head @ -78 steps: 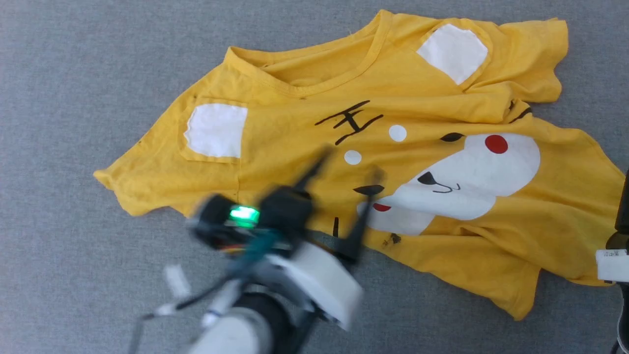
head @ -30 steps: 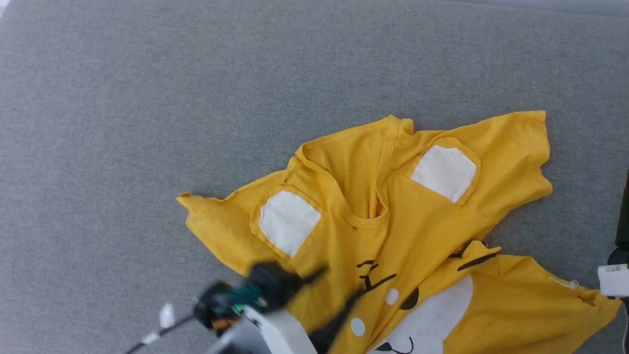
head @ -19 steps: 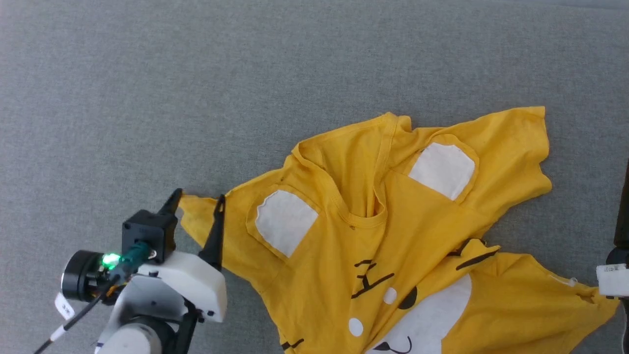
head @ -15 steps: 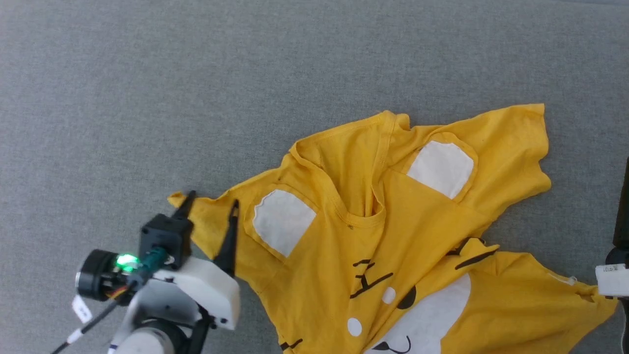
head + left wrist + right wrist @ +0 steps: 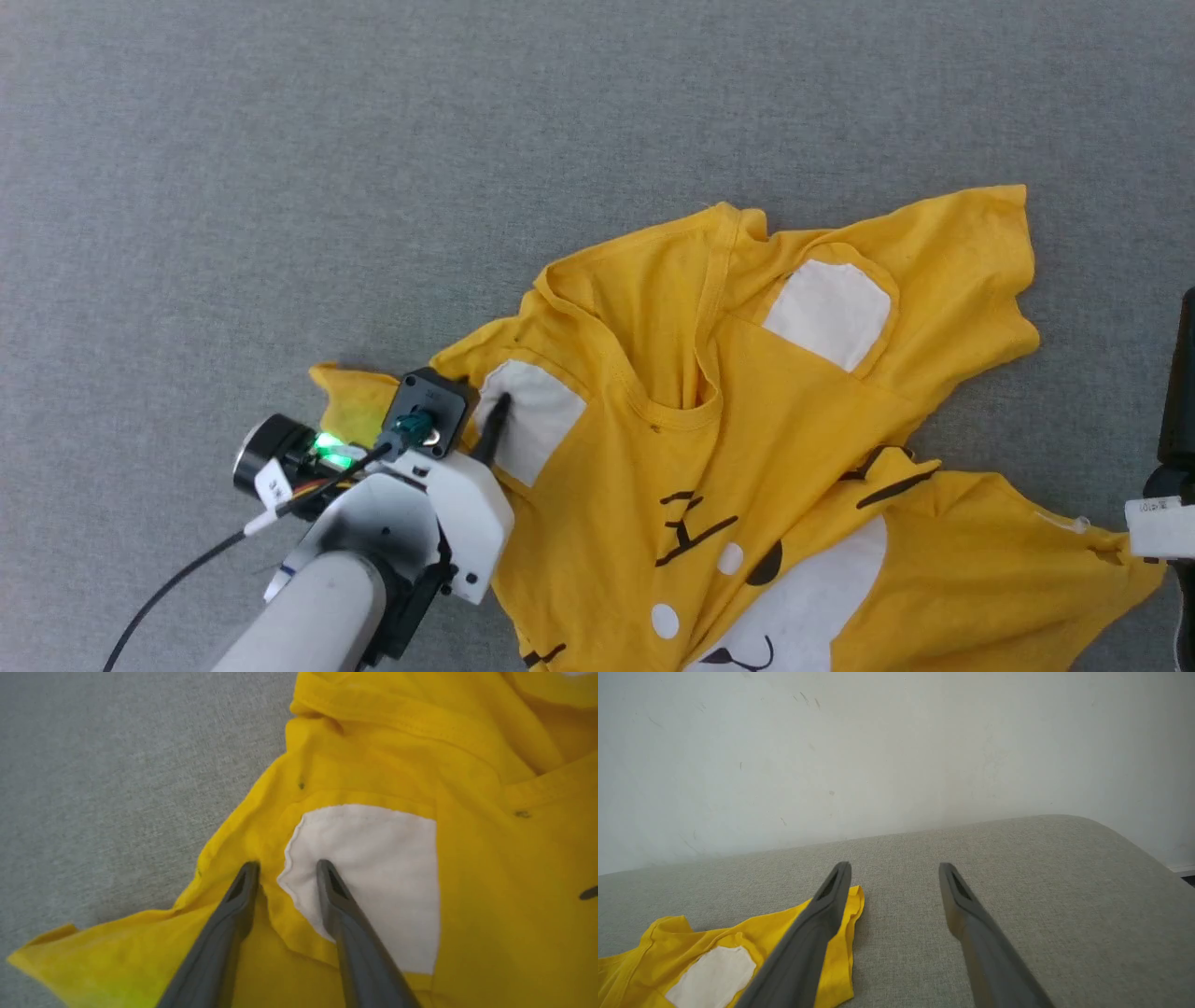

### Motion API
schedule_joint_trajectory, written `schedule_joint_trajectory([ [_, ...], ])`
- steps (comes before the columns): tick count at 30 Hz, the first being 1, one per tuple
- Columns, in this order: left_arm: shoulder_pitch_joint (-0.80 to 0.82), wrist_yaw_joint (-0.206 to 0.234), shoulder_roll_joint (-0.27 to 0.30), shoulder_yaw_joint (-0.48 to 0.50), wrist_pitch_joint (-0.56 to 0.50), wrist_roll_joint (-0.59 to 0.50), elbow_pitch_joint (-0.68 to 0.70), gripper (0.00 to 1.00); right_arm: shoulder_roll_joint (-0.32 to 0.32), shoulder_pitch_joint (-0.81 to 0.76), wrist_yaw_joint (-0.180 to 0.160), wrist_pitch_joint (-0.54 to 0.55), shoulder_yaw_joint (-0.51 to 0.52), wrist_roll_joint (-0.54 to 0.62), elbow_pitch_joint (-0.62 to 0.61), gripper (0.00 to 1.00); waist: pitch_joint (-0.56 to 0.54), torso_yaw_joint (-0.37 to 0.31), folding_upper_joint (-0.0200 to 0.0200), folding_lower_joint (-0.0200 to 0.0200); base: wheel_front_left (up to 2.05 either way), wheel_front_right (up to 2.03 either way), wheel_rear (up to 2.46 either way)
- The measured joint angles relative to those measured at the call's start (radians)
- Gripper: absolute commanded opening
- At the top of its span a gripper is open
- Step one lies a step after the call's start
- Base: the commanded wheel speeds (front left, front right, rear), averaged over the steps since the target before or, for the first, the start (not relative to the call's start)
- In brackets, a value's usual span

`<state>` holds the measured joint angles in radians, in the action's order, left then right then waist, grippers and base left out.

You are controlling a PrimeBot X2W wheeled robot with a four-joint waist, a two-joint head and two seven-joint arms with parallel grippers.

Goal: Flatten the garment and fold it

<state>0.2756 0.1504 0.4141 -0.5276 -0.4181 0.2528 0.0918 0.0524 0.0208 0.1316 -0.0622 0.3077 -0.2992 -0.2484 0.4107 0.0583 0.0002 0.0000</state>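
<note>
Grey woven upholstery [image 5: 280,140]: flat and coarse, likely some drag on cloth. Yellow T-shirt [image 5: 635,485] lies rumpled across its near right part, collar buckled, body creased. Looks a thin, soft knit: light and limp, likelier to bunch than slide. Best taken at sleeve hems or shoulder seams. Right gripper [image 5: 894,868] is spread wide, empty, off the shirt. Left gripper [image 5: 285,865] is partway narrowed, straddling a cloth ridge at the white patch [image 5: 369,868] edge, not clamped.
</note>
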Motion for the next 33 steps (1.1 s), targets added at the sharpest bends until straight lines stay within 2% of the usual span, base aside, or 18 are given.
schedule_joint_trajectory([
  [2, 0.016, -0.017, -0.002, -0.005, -0.005, 0.009, -0.011, 0.0, 0.0, 0.0, 0.0, 0.0, 0.002, 0.0, 0.002, 1.0, 0.003, -0.006, 0.0, 0.0, 0.0, 0.0, 0.0],
  [6, 0.024, -0.012, -0.004, 0.007, 0.018, 0.012, -0.013, 0.0, 0.0, 0.0, 0.0, -0.001, 0.006, 0.0, 0.004, 1.0, 0.011, -0.015, 0.0, 0.0, 0.0, 0.0, 0.0],
  [14, 0.161, 0.118, -0.019, 0.067, 0.149, -0.108, -0.039, 0.0, 0.0, 0.008, 0.0, -0.001, 0.009, -0.001, 0.004, 1.0, 0.027, -0.013, -0.0001, 0.0001, 0.0, 0.0, 0.0],
  [18, 0.188, 0.147, -0.042, 0.081, 0.183, -0.122, -0.087, 0.0, 0.0, 0.019, 0.0, -0.001, 0.0, -0.001, 0.005, 1.0, 0.033, -0.011, -0.0001, 0.0002, 0.0, 0.0, 0.0],
  [19, 0.188, 0.151, -0.05, 0.082, 0.19, -0.119, -0.101, 0.81, 0.0, 0.019, 0.0, -0.001, -0.004, -0.001, 0.005, 1.0, 0.033, -0.011, -0.0001, 0.0002, 0.0, 0.0, 0.0],
  [20, 0.187, 0.156, -0.063, 0.087, 0.205, -0.107, -0.109, 1.0, 0.0, 0.019, 0.0, -0.001, -0.009, -0.001, 0.007, 1.0, 0.033, -0.012, -0.0001, 0.0002, 0.0, 0.0, 0.0],
  [24, 0.164, 0.174, -0.131, 0.129, 0.289, -0.019, -0.09, 1.0, 0.0, 0.02, 0.0, 0.0, -0.019, -0.001, 0.015, 1.0, 0.029, -0.015, -0.0001, 0.0002, 0.0, 0.0, 0.0],
  [27, 0.113, 0.199, -0.159, 0.179, 0.394, 0.027, -0.008, 1.0, 0.0, 0.02, 0.0, 0.009, -0.029, 0.005, 0.017, 1.0, 0.021, -0.017, -0.0001, 0.0001, 0.0, 0.0, 0.0],
  [30, 0.053, 0.239, -0.152, 0.232, 0.517, 0.021, 0.107, 1.0, 0.0, 0.026, 0.0, 0.049, -0.058, 0.027, 0.008, 1.0, 0.013, -0.019, -0.0001, 0.0, 0.0, 0.0, 0.0],
  [33, -0.027, 0.294, -0.143, 0.283, 0.606, -0.004, 0.193, 1.0, 0.006, 0.063, 0.0, 0.149, -0.091, 0.029, 0.001, 1.0, 0.01, -0.017, -0.0001, -0.0001, 0.0, 0.0, 0.0],
])
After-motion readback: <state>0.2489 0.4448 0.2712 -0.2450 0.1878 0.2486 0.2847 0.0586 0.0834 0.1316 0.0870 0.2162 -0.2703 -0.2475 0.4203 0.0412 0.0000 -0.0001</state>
